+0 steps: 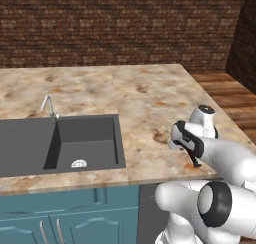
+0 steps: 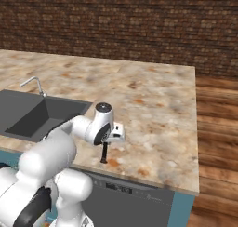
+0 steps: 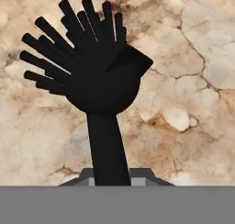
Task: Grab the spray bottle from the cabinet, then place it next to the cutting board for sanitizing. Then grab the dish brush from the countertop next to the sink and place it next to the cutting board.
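Note:
My gripper (image 2: 106,146) points down over the marbled countertop (image 2: 153,110) near its front edge, to the right of the sink (image 2: 28,114). It is shut on the thin handle of the black dish brush (image 2: 105,154), which hangs straight down from it. In the hand view the brush's handle (image 3: 108,149) runs up from between my gripper's (image 3: 110,179) tips to the bushy bristle head (image 3: 92,58), with countertop (image 3: 193,58) behind. In the left base view the brush (image 1: 196,162) pokes out below my gripper (image 1: 192,155). The spray bottle and cutting board are out of view.
The grey sink (image 1: 85,143) has a thin arched faucet (image 1: 48,105) at its back edge. The countertop (image 1: 140,98) stretches back toward a brick wall. Its right edge drops to a wooden floor (image 2: 218,128). Teal cabinet fronts (image 1: 70,218) sit below.

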